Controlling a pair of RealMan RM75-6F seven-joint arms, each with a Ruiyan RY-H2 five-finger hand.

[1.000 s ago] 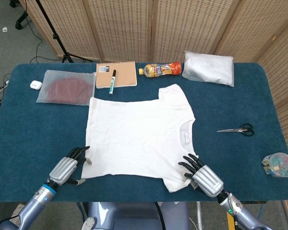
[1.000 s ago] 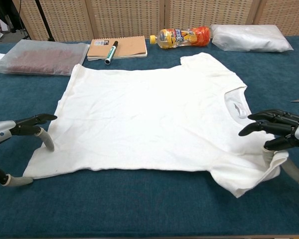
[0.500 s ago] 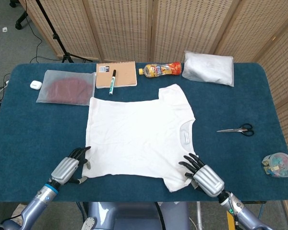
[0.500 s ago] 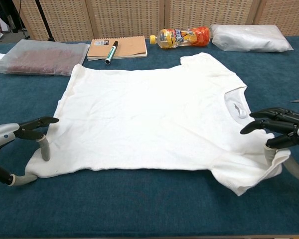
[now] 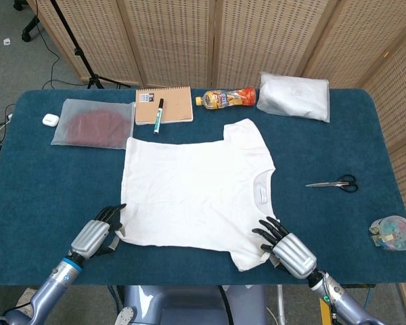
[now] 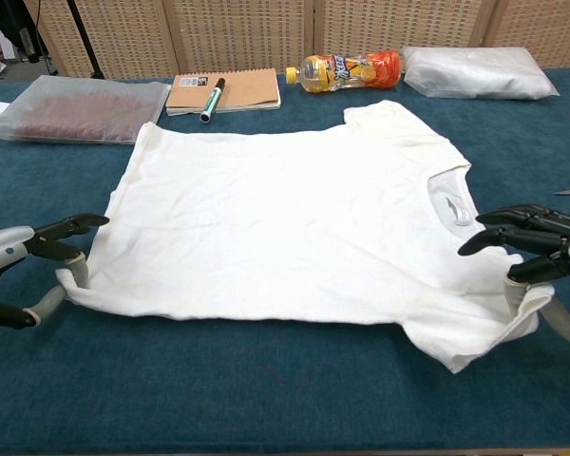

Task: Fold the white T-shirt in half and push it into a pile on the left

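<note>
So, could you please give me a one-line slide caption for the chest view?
Left robot hand and right robot hand grip the near corners of the white T-shirt spread on the blue table.

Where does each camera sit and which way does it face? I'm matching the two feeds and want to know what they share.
Head view: high above the near table edge, looking steeply down at the whole table; both forearms and robot hands show at the bottom.
Chest view: lower, but still well above the table, looking forward across the white T-shirt; only the left robot hand and right robot hand show at the edges.
Shared: T-shirt, both hands, notebook, bottle.
</note>
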